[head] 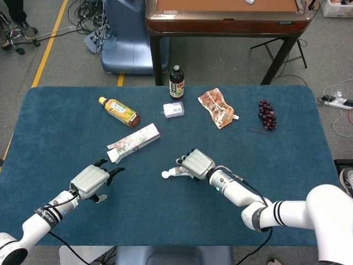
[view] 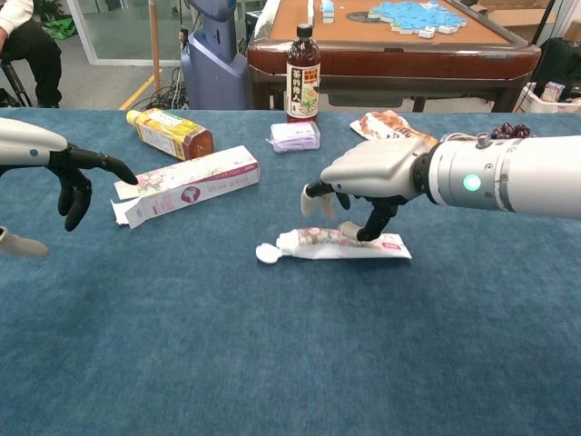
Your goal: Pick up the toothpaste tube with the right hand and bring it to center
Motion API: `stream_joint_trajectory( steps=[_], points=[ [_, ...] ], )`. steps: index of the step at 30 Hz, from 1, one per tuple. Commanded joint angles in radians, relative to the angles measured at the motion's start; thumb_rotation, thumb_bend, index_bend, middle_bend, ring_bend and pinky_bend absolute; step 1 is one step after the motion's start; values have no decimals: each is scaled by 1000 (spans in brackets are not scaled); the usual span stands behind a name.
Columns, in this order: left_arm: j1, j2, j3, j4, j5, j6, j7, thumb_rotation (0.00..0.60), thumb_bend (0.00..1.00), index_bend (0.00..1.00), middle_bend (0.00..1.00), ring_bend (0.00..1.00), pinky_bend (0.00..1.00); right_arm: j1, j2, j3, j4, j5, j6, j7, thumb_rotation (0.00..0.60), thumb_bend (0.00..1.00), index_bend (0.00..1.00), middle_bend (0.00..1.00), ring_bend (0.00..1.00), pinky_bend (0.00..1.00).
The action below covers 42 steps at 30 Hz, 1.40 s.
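1. Toothpaste tube (view: 338, 243) lies flat on the blue table (head: 287, 160), cap toward the robot's left.
2. Right hand (view: 368, 175) arches over the tube, fingers spread, fingertips (view: 370, 233) clear of it, only the thumb over it; it does not grip.
3. Left hand (head: 92, 180), well left of the tube, hangs spread and holds nothing.
4. Beyond the tube: one carton (head: 134, 142), two bottles (head: 118, 110), one snack pouch (head: 217, 108), one grape bunch (head: 267, 114).
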Motion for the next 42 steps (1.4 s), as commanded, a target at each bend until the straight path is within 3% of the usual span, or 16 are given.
stream_joint_trajectory(
  steps=[1,8,13,18,26,31,42],
  points=[
    [20,0,-7,11,-11,19,-26,600,222,88,469,384,44,-22,28,18,-29,1,38,5,496,347,0,61,156,263],
    [120,8,-23,31,-36,156,-82,600,222,88,469,380,44,-127,149,27,-106,-1,167,48,482,326,0,53,147,261],
    [209,10,-21,47,-65,278,-67,600,222,90,466,377,44,-238,241,9,-159,-13,285,89,498,326,2,129,159,260],
    [310,-27,-28,84,-75,444,-27,600,222,101,454,371,44,-377,300,-23,-167,-67,442,121,593,327,166,253,250,279],
    [454,-92,-34,151,-32,644,-51,600,222,113,442,362,44,-586,359,-52,-184,-126,642,203,600,333,327,375,359,344],
    [523,-119,-32,165,19,726,-91,600,222,122,440,362,44,-697,374,-62,-213,-183,746,247,600,335,408,447,421,378],
    [609,-142,-14,136,115,804,-50,600,222,126,438,358,44,-842,383,-54,-254,-254,843,265,600,337,457,490,469,382]
  ],
)
